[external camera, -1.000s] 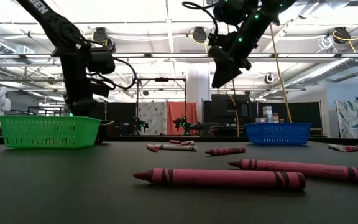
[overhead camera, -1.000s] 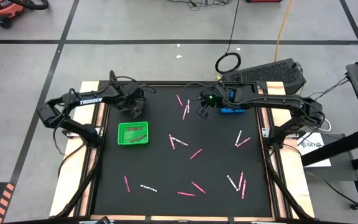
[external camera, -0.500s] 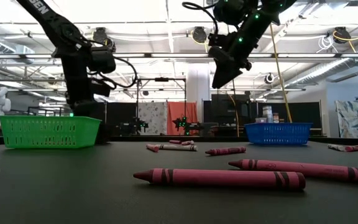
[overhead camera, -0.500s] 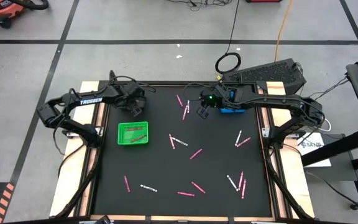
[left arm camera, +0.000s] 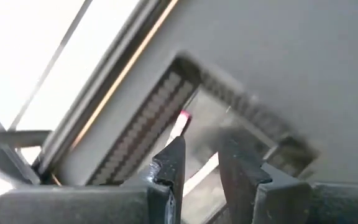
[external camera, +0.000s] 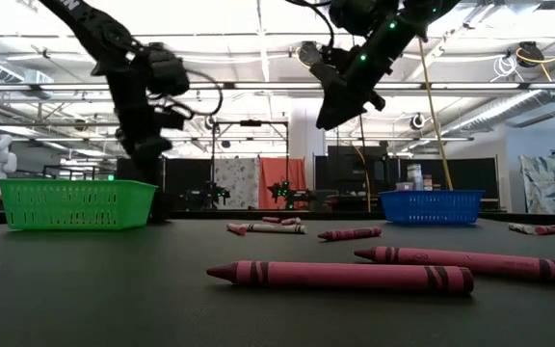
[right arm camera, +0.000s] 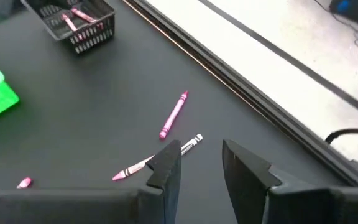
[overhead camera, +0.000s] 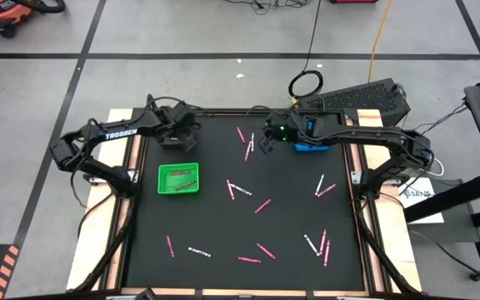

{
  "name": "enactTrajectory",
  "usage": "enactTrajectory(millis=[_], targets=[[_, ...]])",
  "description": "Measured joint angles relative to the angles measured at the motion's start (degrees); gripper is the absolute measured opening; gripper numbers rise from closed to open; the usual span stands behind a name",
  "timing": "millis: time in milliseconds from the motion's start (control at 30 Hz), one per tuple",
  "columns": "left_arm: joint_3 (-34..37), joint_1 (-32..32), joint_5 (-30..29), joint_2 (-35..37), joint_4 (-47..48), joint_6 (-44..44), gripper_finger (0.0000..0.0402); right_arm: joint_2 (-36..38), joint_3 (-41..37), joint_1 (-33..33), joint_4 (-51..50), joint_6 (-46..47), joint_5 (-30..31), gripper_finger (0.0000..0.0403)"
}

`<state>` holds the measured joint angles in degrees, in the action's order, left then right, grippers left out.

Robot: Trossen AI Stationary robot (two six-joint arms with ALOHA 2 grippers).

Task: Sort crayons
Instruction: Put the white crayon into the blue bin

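Note:
Pink and white crayons lie scattered flat on the black mat, among them a pink one (overhead camera: 262, 205) mid-table and a large pink one (external camera: 340, 276) near the low camera. A green tray (overhead camera: 178, 179) at the left holds a few crayons (overhead camera: 183, 177). My left gripper (overhead camera: 177, 133) hovers open above a black basket beyond the tray. In its wrist view the fingers (left arm camera: 199, 155) frame a pink-tipped crayon (left arm camera: 183, 119) lying below in the basket. My right gripper (overhead camera: 267, 142) hangs open and empty in the air at the far middle, beside the blue tray (overhead camera: 307, 147).
Two pink crayons (overhead camera: 245, 142) lie just left of my right gripper. A pink crayon (right arm camera: 174, 116) and a white one (right arm camera: 191, 142) lie on the mat beyond its fingers. More crayons lie toward the near edge (overhead camera: 257, 250) and the right (overhead camera: 323, 187). A wooden frame (overhead camera: 119, 208) borders the mat.
My left gripper has risen from the black basket and drawn a little toward the table's far edge. My right gripper has stayed in place but rolled at the wrist and tipped up, so its fingers slant more.

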<state>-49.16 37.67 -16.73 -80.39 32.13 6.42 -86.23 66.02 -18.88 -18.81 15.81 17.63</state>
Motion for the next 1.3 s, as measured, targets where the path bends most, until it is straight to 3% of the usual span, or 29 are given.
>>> enactTrajectory(millis=[200,467,600,1000,1300], targets=[[-3.28,-4.78,0.2,2.67,1.43,-0.02,0.0089,-2.81,0.0,-0.63,-1.01,1.91,-1.73,0.0105],[-3.5,-12.35,0.4,8.17,6.5,-3.71,0.0089,-2.22,0.0,-0.24,-19.88,6.66,-13.32,0.0105],[-3.48,-16.26,2.35,9.68,6.92,-6.31,0.0089,-2.42,-0.02,0.32,-25.53,7.74,-13.35,0.0105],[-3.48,-27.26,6.23,9.85,5.29,-15.01,0.0089,-4.85,0.0,-1.57,-4.82,7.55,-13.4,0.0105],[-3.46,-31.51,6.25,9.85,0.95,-15.08,0.0089,-12.6,0.08,-4.62,4.1,10.41,-13.74,0.0105]])
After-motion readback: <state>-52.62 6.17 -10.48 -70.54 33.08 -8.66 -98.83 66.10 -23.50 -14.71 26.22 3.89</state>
